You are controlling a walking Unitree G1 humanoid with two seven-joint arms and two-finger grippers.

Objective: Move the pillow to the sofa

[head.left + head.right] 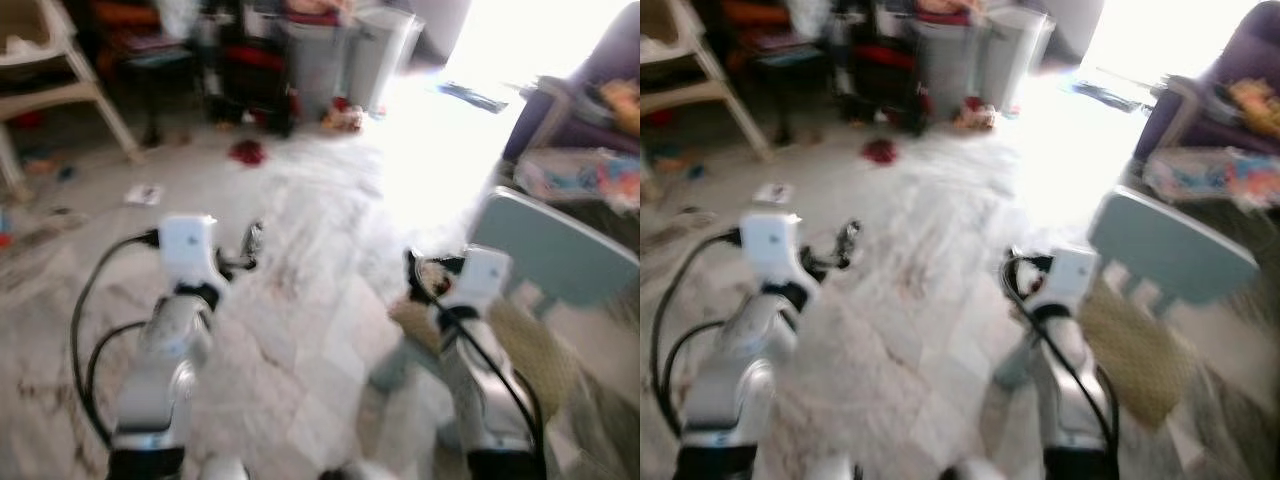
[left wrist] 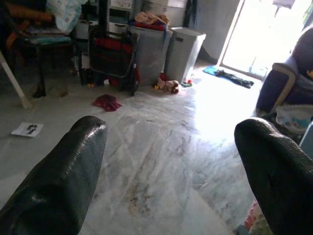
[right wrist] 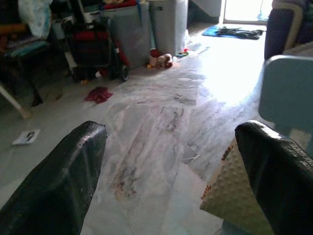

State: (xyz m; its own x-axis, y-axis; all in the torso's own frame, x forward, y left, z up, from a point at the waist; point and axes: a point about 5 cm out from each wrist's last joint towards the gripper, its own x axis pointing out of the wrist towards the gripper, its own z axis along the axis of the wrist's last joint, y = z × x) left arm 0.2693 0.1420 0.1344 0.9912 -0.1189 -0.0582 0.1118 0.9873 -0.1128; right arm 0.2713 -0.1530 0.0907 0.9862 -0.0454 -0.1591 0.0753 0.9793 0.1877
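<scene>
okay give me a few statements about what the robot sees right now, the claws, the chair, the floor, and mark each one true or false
1. Both the left claw and the right claw are open and hold nothing. True.
2. A tan cushion lies on the light blue chair. True.
3. The chair stands on the robot's left. False; it stands on its right.
4. Two grey bins stand across the marble floor. True.
5. A red cloth hangs on the chair. False; it lies on the floor.

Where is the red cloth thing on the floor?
The red cloth lies on the marble floor ahead of the robot, slightly left, just before the grey bins.
</scene>
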